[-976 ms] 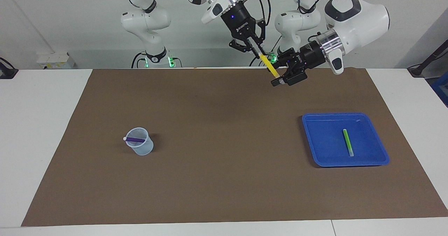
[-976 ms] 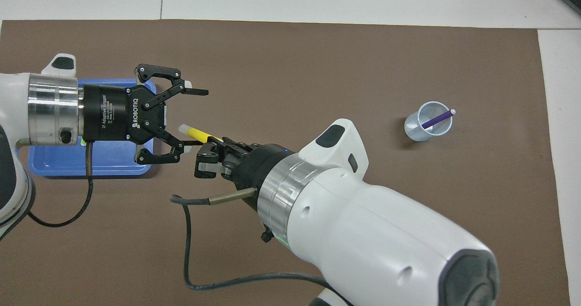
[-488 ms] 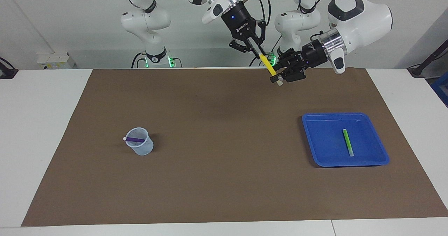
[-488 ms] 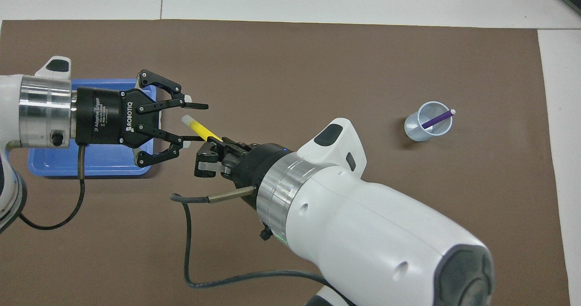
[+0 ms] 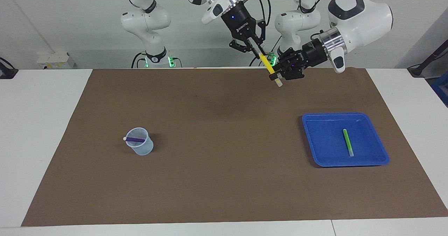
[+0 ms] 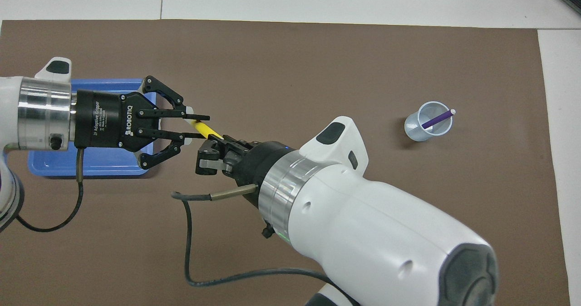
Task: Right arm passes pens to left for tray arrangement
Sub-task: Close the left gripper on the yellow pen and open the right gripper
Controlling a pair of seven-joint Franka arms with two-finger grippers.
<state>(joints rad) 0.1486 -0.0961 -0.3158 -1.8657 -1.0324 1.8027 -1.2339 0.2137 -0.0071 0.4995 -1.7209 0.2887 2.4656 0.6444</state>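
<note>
Both tools meet above the worktop: your right tool [image 5: 259, 55] grips the yellow pen [image 5: 269, 67], the left tool [image 6: 193, 125] nearly clamped on it. Green pen [image 5: 347, 142] lies in the tray [image 5: 315, 152]; purple pen [image 5: 135, 139] waits in its cup [image 5: 141, 148].

White counter [image 5: 45, 124] carries a brown mat [image 5: 224, 166]. On the mat: blue tray [image 5: 316, 152] toward left arm's end, clear cup [image 5: 141, 148] toward right arm's end.

bare mat [image 5: 224, 131] between cup [image 5: 141, 146] and tray [image 5: 316, 152], arms overhead
</note>
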